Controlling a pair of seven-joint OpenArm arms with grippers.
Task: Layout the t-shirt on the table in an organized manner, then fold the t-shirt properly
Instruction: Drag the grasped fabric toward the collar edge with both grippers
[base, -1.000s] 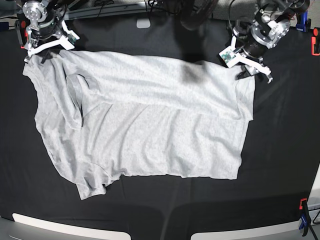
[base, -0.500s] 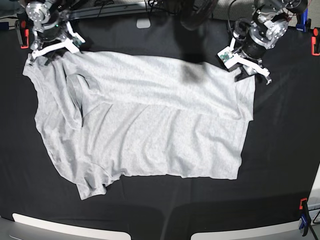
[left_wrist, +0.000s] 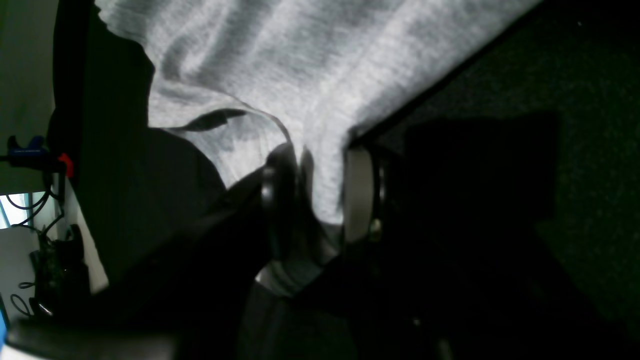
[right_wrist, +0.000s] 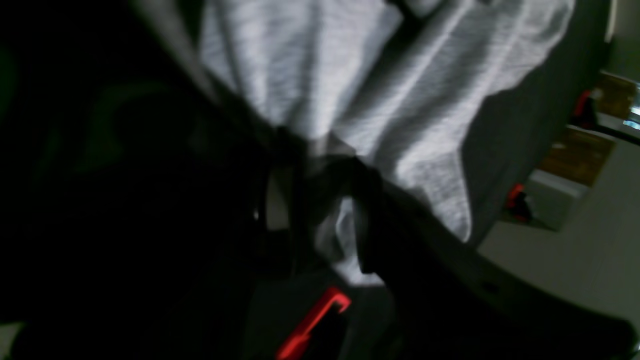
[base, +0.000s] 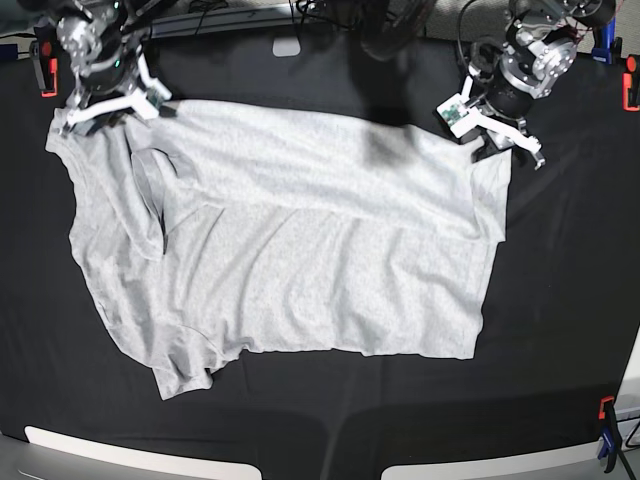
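Observation:
The light-grey t-shirt (base: 320, 240) lies spread flat on the black table (base: 560, 300), plain side up, with no lettering showing. One sleeve is folded in at the left (base: 150, 190). My left gripper (base: 492, 140) is closing on the shirt's far right corner. In the left wrist view, cloth (left_wrist: 320, 100) runs between its fingers (left_wrist: 357, 195). My right gripper (base: 105, 112) is closing on the far left corner. The right wrist view is blurred, but cloth (right_wrist: 400, 100) lies between the fingers (right_wrist: 277, 205).
Red clamps sit at the far edge at left (base: 40, 75) and right (base: 630, 90). A blue and red clamp (base: 605, 425) is at the near right edge. A grey object (base: 287, 46) lies at the far edge. White panels line the near edge (base: 130, 455).
My right gripper has shifted slightly rightward and turned, still at the far left corner. My left gripper has barely moved. The shirt's far edge lies much as before.

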